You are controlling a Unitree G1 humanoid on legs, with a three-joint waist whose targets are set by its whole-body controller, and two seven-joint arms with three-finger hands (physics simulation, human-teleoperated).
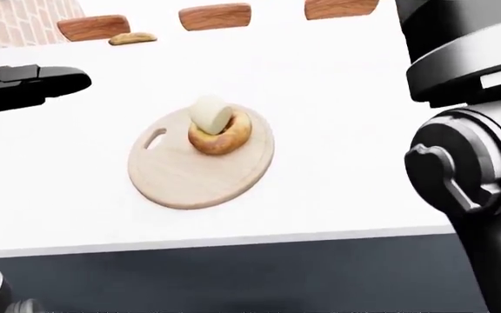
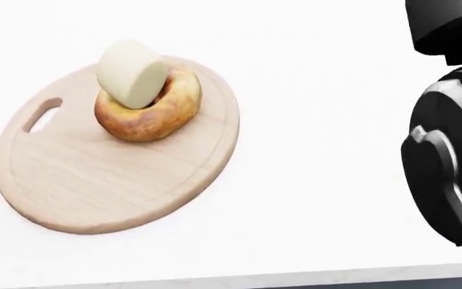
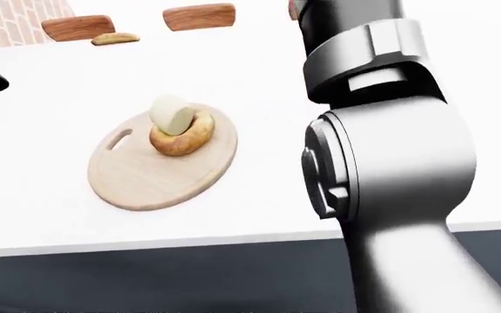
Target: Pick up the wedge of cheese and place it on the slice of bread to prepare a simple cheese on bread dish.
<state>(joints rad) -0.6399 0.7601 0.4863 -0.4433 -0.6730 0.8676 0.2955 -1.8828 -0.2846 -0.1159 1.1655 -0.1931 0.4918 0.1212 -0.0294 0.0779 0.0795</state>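
Right arm [image 3: 390, 169], cheese [image 2: 131, 72] on bread [image 2: 147, 111]

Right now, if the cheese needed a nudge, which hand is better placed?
The left hand: it hangs beside the board, nearer the cheese resting on the bread. The right hand isn't visible.

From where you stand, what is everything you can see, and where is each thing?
Cheese: one, pale yellow, resting on the bread.
Bread: one, golden brown, on the board, toward its top right in the head view.
Board: one, round, light wood with a handle slot, on the counter.
Counter: one, white, with a dark face below its edge.
Chair backs: three, reddish wood, along the top of the left-eye view.
Small loaf: one, tan, top left of the left-eye view.
Brick wall: orange, top left corner.
Left hand: black, at the left edge, holding nothing.
Right arm: black and grey, at the right; its fingers do not show.
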